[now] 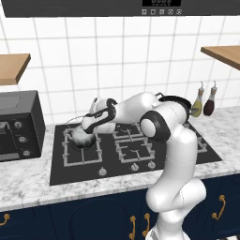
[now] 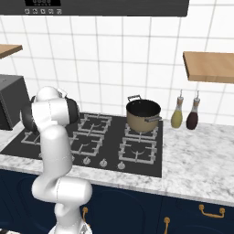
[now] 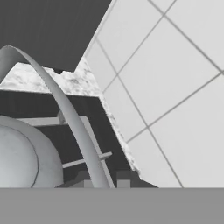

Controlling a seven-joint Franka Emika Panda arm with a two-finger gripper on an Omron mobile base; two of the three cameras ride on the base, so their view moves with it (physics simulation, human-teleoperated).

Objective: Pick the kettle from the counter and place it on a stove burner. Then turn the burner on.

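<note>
Between the pincer (image 3: 105,181) tips, the kettle (image 3: 22,153) handle

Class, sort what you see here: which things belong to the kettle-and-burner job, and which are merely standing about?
Job: kettle, held by its handle in the gripper, on the stove burner; counter.
Standing about: brass pot, two bottles, microwave, wooden shelves.
</note>
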